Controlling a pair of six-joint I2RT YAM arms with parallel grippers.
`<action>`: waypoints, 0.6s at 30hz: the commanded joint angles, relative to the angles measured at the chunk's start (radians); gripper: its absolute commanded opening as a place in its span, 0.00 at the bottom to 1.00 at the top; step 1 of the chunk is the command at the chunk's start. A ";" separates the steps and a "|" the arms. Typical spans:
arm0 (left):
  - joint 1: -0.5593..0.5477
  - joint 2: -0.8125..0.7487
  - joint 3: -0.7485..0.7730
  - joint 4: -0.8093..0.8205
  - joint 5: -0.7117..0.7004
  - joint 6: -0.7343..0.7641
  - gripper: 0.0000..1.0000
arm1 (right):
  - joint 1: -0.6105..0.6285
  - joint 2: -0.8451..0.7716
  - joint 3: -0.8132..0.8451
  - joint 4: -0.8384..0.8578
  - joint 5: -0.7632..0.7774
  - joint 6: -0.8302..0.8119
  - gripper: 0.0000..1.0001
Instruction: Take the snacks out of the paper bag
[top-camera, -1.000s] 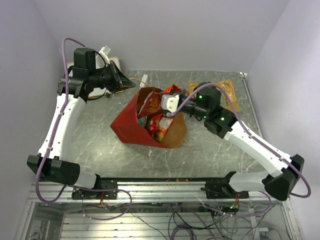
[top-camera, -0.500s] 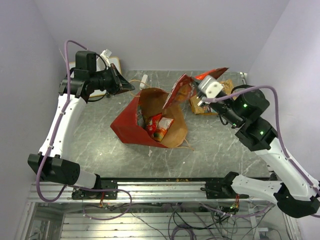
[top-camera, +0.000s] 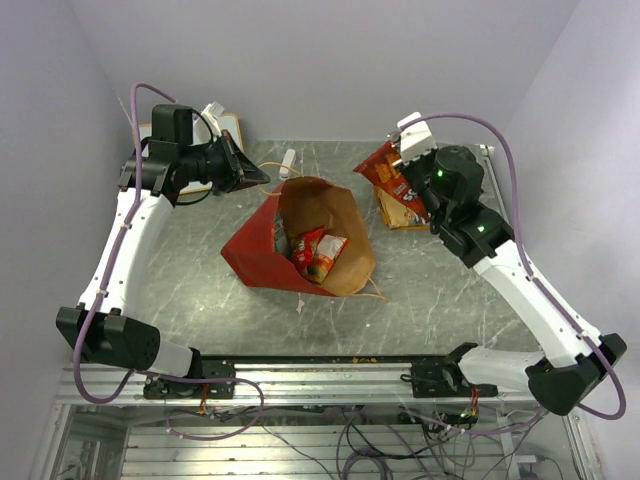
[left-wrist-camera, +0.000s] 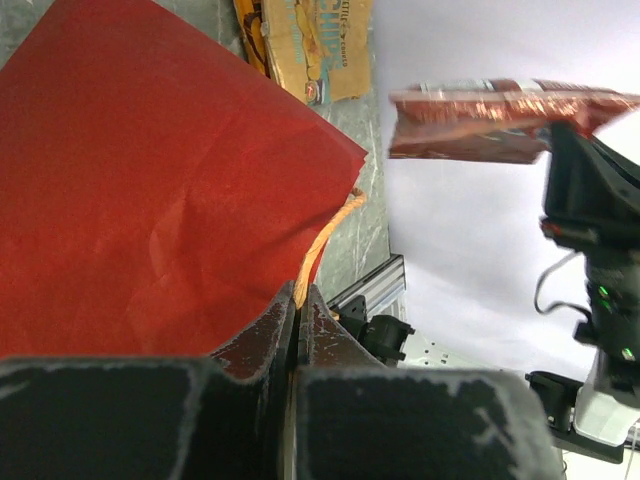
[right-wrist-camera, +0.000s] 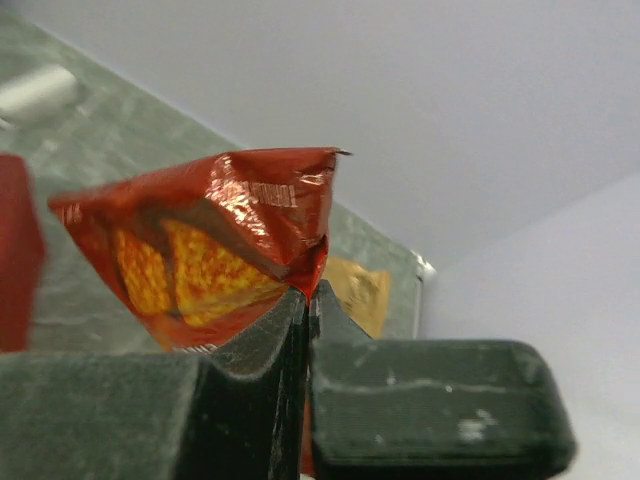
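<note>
Red outside and brown kraft within, the paper bag lies slumped at the middle of the grey marbled table, its mouth gaping so that the top view looks straight into it. Three snacks show inside: a red packet and a white and orange one near the middle of the opening and, just left of them, a packet with teal, partly hidden by the bag's wall.

At the bag's far left corner the left tool has its jaws pressed together on the bag's tan cord handle. In the left wrist view the cord runs from the red rim straight down into the closed jaws.

Over the far right of the table, apart from the bag, the right tool is raised. It is clamped on one corner of a red foil packet with orange snack pieces printed on it. That packet hangs in the air off the table, beyond the bag's mouth. Below it a tan and orange packet lies flat on the table, partly covered by the right arm in the top view.

A small white object lies near the table's far edge, between the left tool and the bag's mouth; it is too small to tell what it is
</note>
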 joint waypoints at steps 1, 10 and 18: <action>0.008 -0.038 0.000 0.032 0.033 0.002 0.07 | -0.137 -0.012 -0.078 0.036 -0.095 -0.078 0.00; 0.009 -0.025 -0.001 0.030 0.039 0.006 0.07 | -0.356 -0.041 -0.282 0.155 -0.446 -0.358 0.00; 0.009 0.015 0.038 0.015 0.049 0.013 0.07 | -0.483 0.069 -0.301 0.102 -0.742 -0.591 0.00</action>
